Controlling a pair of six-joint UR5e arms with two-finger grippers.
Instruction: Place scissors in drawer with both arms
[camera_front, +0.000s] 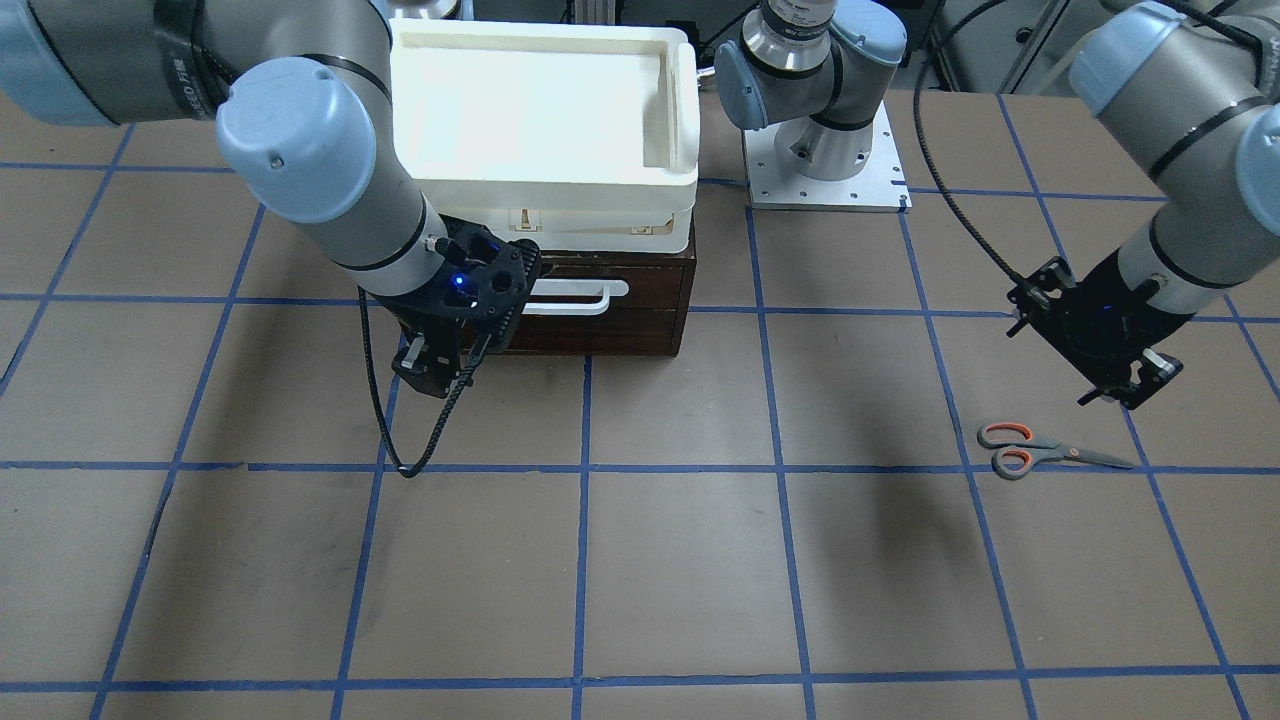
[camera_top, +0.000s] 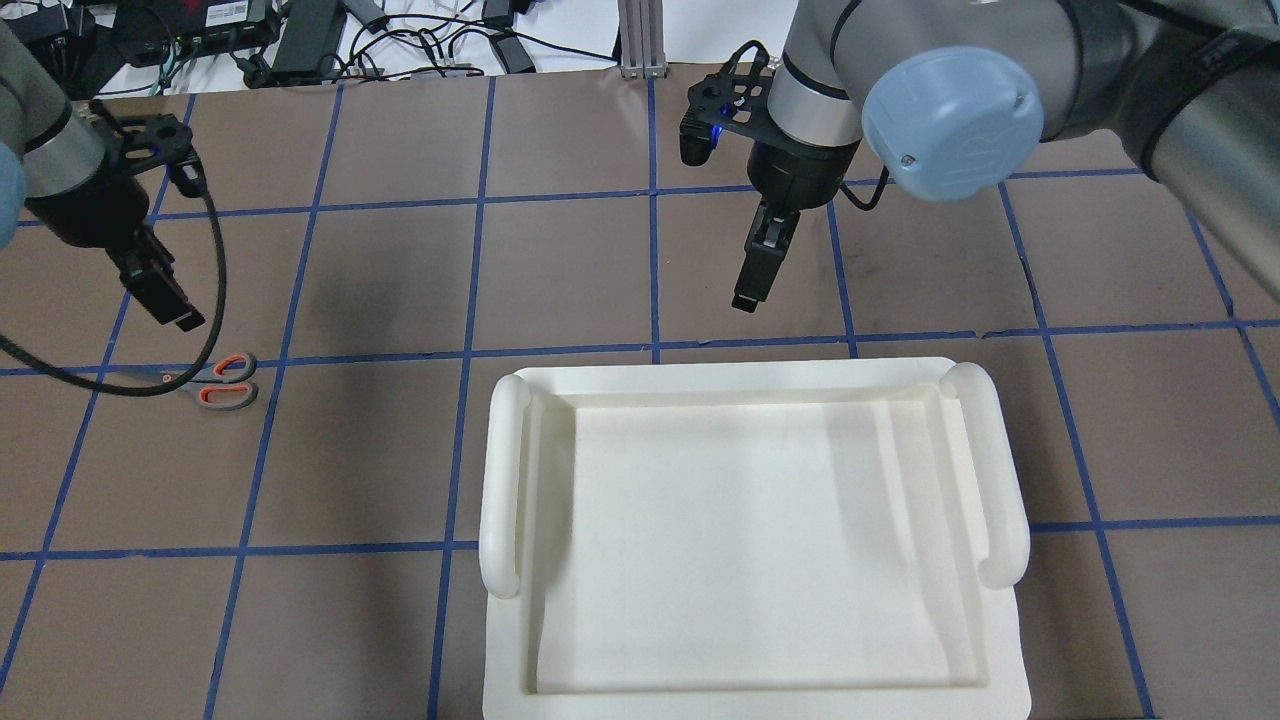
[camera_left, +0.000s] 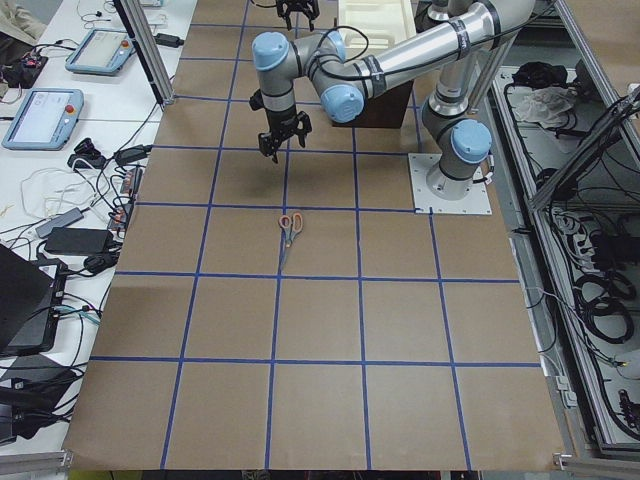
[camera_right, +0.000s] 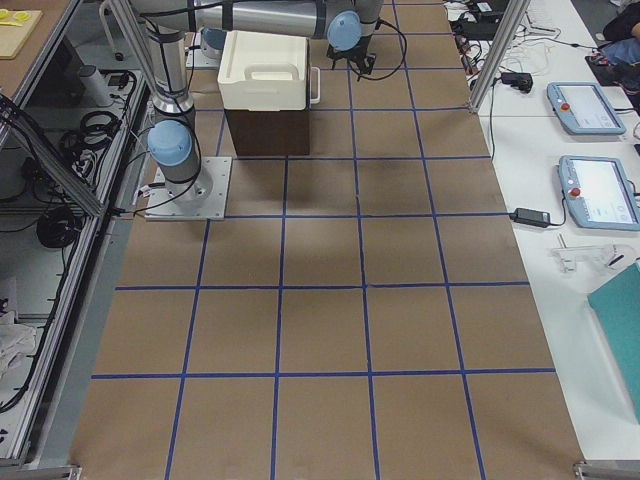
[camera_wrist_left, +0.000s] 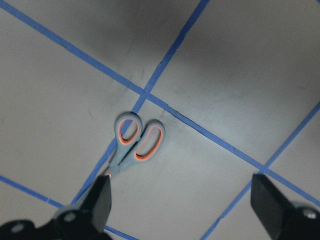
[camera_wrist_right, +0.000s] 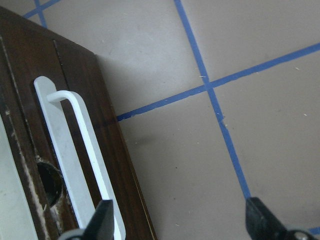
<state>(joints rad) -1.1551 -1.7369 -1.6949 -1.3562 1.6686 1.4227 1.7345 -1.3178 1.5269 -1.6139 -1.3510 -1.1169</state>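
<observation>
Brown gridded tabletop (camera_front: 680, 560) carries the scissors (camera_front: 1040, 452), flat, well below my left gripper (camera_wrist_left: 185, 202), jaws apart. My right gripper (camera_wrist_right: 182, 220), likewise spread, hangs at the shut drawer (camera_front: 610, 335), beside its white handle (camera_wrist_right: 75, 150).

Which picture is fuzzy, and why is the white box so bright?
Left wrist view: the scissors look soft and a bit blurry. Front-facing view: the white box glares so much its details wash out. Overhead view: soft shadows darken the table.
</observation>
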